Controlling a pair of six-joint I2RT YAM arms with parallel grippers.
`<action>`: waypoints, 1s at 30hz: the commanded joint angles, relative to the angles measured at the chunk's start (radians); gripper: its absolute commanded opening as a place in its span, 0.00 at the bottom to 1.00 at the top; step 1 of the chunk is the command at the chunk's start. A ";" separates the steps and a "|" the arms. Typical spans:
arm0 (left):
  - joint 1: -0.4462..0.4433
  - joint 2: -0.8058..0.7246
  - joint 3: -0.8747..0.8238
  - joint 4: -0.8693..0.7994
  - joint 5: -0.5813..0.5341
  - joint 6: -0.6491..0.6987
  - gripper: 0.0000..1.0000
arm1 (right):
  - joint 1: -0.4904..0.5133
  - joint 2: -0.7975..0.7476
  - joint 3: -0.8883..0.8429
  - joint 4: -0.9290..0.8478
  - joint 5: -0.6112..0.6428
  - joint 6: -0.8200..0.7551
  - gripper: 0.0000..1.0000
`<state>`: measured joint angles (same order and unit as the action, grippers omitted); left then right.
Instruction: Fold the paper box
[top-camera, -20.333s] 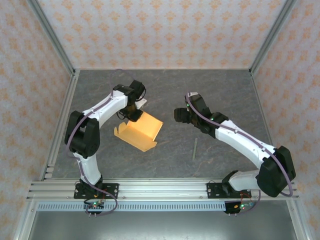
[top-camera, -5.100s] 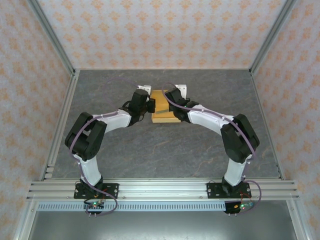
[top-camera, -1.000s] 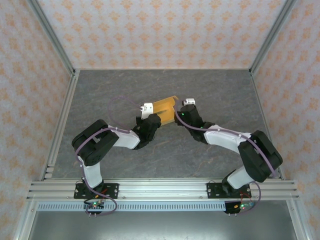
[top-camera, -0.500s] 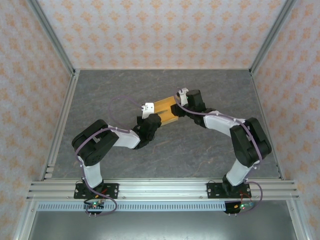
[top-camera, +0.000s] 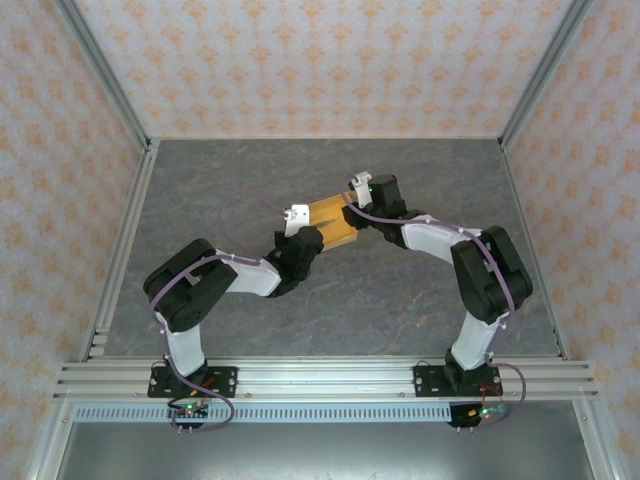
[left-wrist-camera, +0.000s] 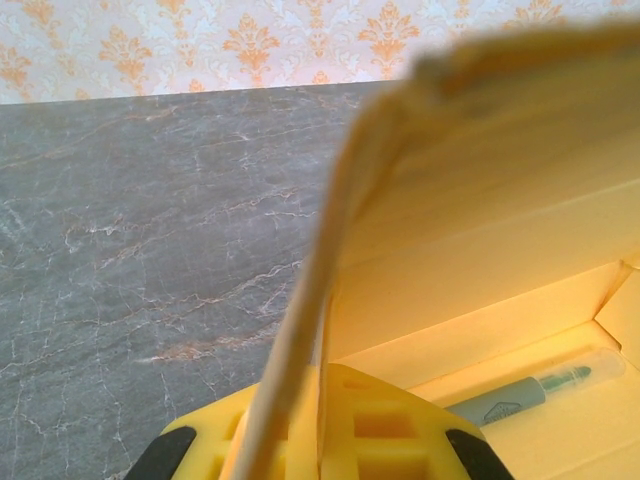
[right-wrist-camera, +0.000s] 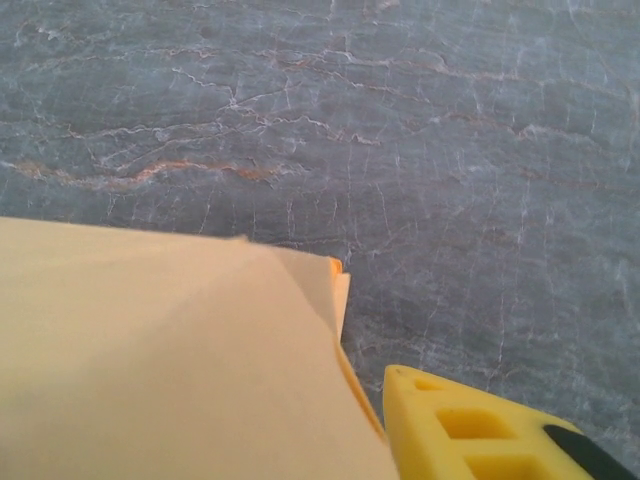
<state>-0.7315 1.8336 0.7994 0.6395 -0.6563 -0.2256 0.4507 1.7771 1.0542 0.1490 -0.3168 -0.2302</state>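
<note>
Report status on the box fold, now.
Left gripper shut on a wall of the paper box. Right gripper at its right end, grip unclear. Marker pen lying inside the box.

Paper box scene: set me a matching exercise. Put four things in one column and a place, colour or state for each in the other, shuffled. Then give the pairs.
Things:
1. paper box
2. left pincer
3. marker pen
4. table

Place, colour or state:
A. grey, veined like stone
B. lying inside the box
C. shut on the edge of a card panel
D. light orange, partly folded

Pairs: 1-D, 2-C, 3-B, 4-A
</note>
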 joint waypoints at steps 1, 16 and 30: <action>0.004 0.001 0.026 -0.019 -0.014 0.017 0.00 | 0.000 0.021 0.039 -0.012 -0.032 -0.006 0.23; -0.008 0.011 -0.019 0.002 -0.045 -0.012 0.00 | 0.139 -0.002 -0.128 0.175 0.303 0.133 0.03; -0.032 0.019 -0.083 0.069 -0.066 -0.003 0.00 | 0.157 -0.022 -0.298 0.392 0.298 0.114 0.03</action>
<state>-0.7532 1.8378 0.7452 0.7124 -0.6926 -0.2333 0.5949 1.7576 0.7963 0.5449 -0.0261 -0.1162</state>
